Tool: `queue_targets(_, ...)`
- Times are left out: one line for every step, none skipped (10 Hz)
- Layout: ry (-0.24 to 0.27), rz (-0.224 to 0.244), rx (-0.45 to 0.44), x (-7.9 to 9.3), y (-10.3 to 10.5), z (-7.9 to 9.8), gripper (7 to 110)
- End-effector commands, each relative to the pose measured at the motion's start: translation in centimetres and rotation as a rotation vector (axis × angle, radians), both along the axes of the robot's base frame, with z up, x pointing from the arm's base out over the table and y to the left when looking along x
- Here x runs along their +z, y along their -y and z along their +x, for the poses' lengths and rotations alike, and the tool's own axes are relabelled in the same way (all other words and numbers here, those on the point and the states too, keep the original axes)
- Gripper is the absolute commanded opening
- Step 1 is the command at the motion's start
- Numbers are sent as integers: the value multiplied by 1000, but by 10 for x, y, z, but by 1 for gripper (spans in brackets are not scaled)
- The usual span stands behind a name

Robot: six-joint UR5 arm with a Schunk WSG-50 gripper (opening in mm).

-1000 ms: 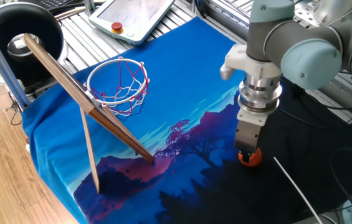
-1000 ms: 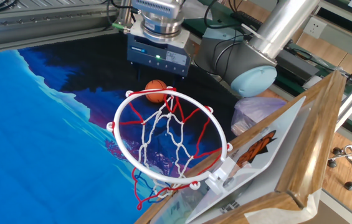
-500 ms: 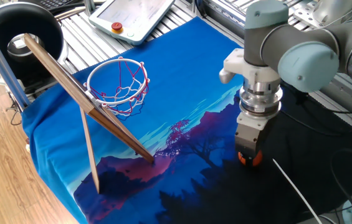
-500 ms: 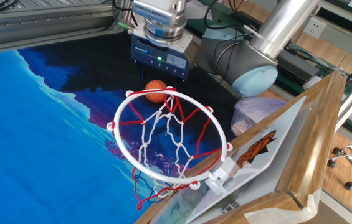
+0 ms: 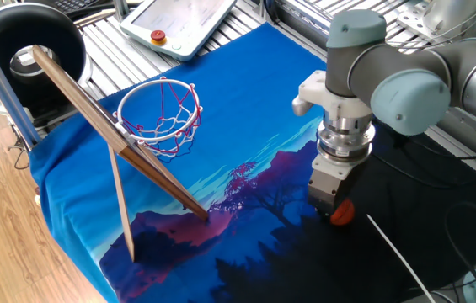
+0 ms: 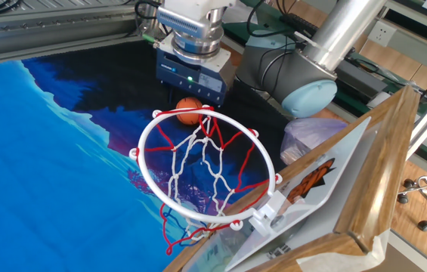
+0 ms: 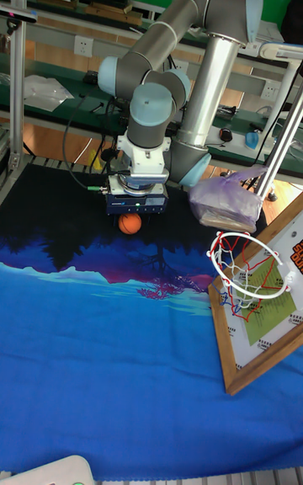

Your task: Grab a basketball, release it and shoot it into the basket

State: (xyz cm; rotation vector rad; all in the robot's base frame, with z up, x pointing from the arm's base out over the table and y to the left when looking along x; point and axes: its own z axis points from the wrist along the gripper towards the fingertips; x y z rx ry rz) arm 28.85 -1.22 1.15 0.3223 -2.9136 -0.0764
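The small orange basketball (image 5: 343, 212) rests on the dark part of the cloth, partly covered by my gripper (image 5: 325, 202), which hangs directly over it. From the opposite side the basketball (image 6: 190, 110) shows just beyond the hoop rim, below the gripper (image 6: 190, 89). In the tall view the basketball (image 7: 129, 223) sits right under the gripper (image 7: 133, 214). My fingers are lost against the dark cloth, so their stance is unclear. The basket (image 5: 173, 132), a white ring with red-and-white net, hangs on a tilted wooden board (image 5: 86, 99) at the left; its ring (image 6: 142, 148) and net (image 7: 246, 274) show too.
A big black round ring (image 5: 62, 34) stands at the back left. A white pendant (image 5: 189, 18) with a red button lies beyond the cloth. A purple plastic bag (image 7: 225, 203) sits beside the arm's base near the board. A white cable (image 5: 398, 252) crosses the cloth.
The gripper has shifted slightly left and settled lower over the ball. The ball has stayed where it was on the cloth.
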Motion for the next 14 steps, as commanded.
queue_targets(11, 5, -23, -8, -2, 2, 66)
queue_targets(8, -4, -25, -9, 0, 2, 66)
queue_targets(-25, -9, -9, -6, 3, -7, 66)
queue_targets(-43, -4, -3, -5, 3, -13, 66)
queue_targets(-43, -11, 0, -6, 5, -14, 66)
queue_targets(-40, -11, 0, -6, 5, -13, 66)
queue_targets(-42, -11, 2, -6, 5, -13, 66)
queue_targets(-54, -16, -4, -4, 5, -16, 66)
queue_targets(-53, -24, -7, -3, 5, -15, 66)
queue_targets(-48, -23, -12, -2, 3, -13, 44)
queue_targets(-50, -25, -13, -2, 3, -13, 44)
queue_targets(-50, -33, -19, -2, 4, -12, 44)
queue_targets(-50, -35, -22, -2, 4, -12, 44)
queue_targets(-46, -46, -30, -2, 7, -11, 22)
